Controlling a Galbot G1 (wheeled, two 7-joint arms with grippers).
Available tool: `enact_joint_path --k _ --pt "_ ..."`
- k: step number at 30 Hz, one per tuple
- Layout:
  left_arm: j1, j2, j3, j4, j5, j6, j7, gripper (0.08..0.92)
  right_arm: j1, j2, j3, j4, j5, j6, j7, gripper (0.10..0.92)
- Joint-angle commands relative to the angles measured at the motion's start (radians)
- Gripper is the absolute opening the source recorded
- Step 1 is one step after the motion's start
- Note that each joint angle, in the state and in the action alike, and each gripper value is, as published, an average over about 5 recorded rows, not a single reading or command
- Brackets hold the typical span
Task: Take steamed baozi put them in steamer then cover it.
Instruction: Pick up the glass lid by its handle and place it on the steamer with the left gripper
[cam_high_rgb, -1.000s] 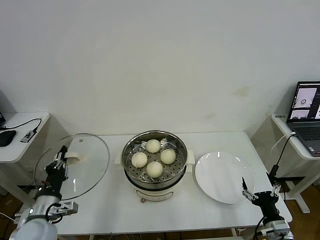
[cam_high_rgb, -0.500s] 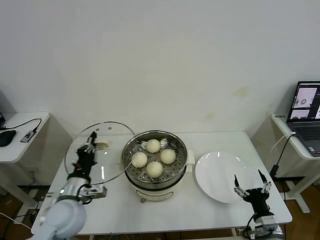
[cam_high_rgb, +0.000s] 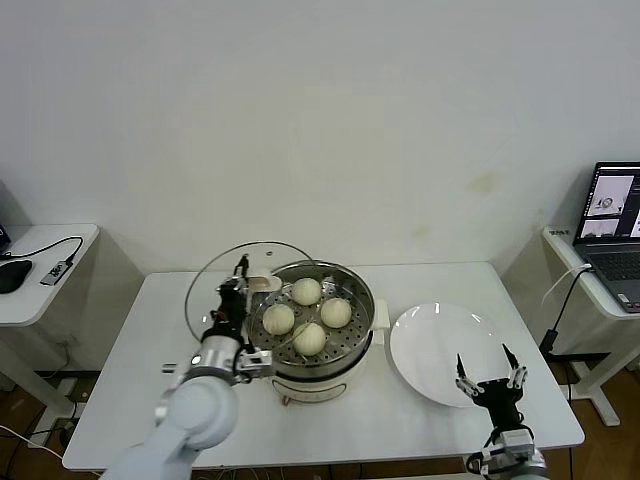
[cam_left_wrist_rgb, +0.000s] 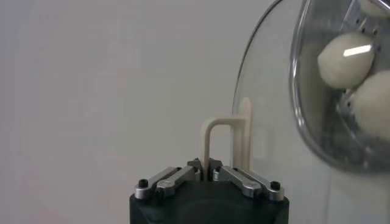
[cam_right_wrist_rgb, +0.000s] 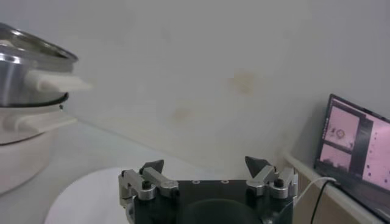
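Left gripper (cam_high_rgb: 240, 281) pinches the cover (cam_high_rgb: 222, 290) by its cream handle (cam_left_wrist_rgb: 226, 141), fingers pressed on it, holding the glass tilted up over the steamer's left rim. Steamer (cam_high_rgb: 311, 322) sits mid-table, nearer the back edge, on its white base. Four baozi (cam_high_rgb: 309, 338) lie on the perforated tray inside, uncovered. Right gripper (cam_high_rgb: 490, 381) hovers spread open at the front right corner, just over the near edge of a white plate (cam_high_rgb: 435, 345). Laptop (cam_high_rgb: 611, 235) on a side desk, right.
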Motion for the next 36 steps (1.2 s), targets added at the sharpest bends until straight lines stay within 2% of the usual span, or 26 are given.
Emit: enact_joint_path --k 1,19,36 --pt "-0.109 -0.134 0.144 0.103 0.142 0.028 0.071 0.137 0.003 0.007 -0.004 -0.008 -0.026 0.001 0.008 0.823" --pt "-0.125 -0.239 0.154 0.202 0.209 0.026 0.106 0.137 -0.007 0.004 -0.012 -0.014 -0.025 0.014 0.003 0.823" --pt "-0.090 -0.270 0.160 0.221 0.234 0.020 0.090 0.137 -0.010 0.000 -0.020 -0.031 -0.023 0.019 0.002 0.823"
